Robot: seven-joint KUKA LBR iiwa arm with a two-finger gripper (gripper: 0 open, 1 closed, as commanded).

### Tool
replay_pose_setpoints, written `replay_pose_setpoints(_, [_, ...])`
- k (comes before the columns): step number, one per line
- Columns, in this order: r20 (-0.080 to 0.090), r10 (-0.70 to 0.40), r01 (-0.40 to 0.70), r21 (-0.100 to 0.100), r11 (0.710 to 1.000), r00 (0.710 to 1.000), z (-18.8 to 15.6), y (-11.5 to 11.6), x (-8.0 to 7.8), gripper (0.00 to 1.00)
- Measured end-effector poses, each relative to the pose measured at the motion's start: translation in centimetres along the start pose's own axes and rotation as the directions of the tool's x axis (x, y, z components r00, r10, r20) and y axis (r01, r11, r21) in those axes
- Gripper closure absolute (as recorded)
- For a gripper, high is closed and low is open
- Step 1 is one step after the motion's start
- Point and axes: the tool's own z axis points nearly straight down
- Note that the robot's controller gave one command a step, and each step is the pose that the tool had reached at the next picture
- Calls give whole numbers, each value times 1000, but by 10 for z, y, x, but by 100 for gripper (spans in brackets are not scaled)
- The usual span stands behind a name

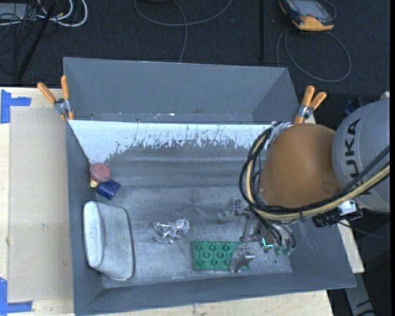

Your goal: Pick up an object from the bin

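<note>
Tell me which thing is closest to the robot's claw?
The flat green studded plate: the gripper is at its right end. The clear crinkly thing, grey pad and pink-and-blue piece lie farther left.

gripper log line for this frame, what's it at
gripper at right end of green studded plate | plate flat on bin floor | also: clear crumpled piece, grey pad, pink-and-blue piece

Right end of green plate [209, 255] under hand [242, 261]

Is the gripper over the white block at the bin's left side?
No, the gripper sits at the right end of the green studded plate.
</note>
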Motion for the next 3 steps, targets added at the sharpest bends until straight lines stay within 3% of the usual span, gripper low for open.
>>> replay_pose_setpoints(1, [11,-366,366,4,931,930,-37,21,-39,0])
replay_pose_setpoints(2, [9,-442,442,7,897,897,102,64,-47,0])
replay_pose_setpoints(3, [10,-440,440,7,898,898,98,64,-47,100])
